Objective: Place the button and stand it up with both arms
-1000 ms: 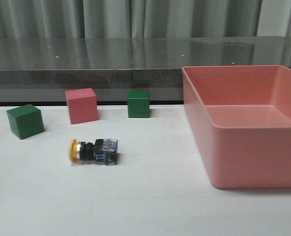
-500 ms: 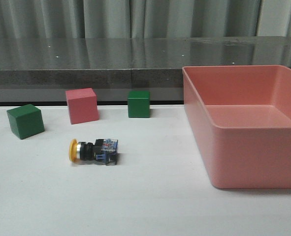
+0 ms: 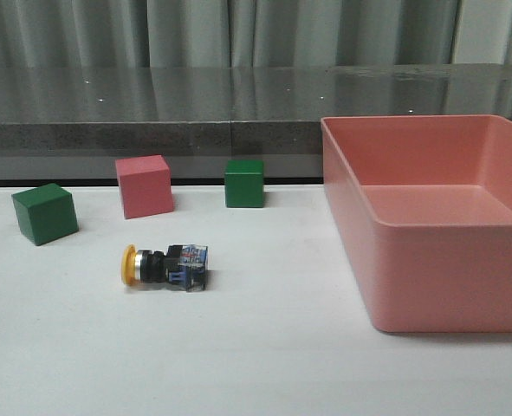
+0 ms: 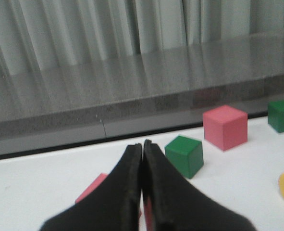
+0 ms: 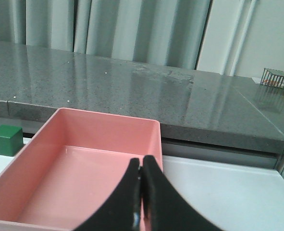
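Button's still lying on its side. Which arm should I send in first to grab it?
Left, probably. The button lies on the left half of the table, and its yellow cap shows in the left wrist view. The left gripper is shut and needs opening. The right gripper, also shut, faces the pink bin.

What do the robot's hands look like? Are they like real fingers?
Not like real fingers. Each hand is a pincer made of two smooth, matte black fingers, wide at the base and curving up to a narrow tip. The left gripper and the right gripper look the same. No cables, stickers or writing show on them. The arms behind them are out of view.
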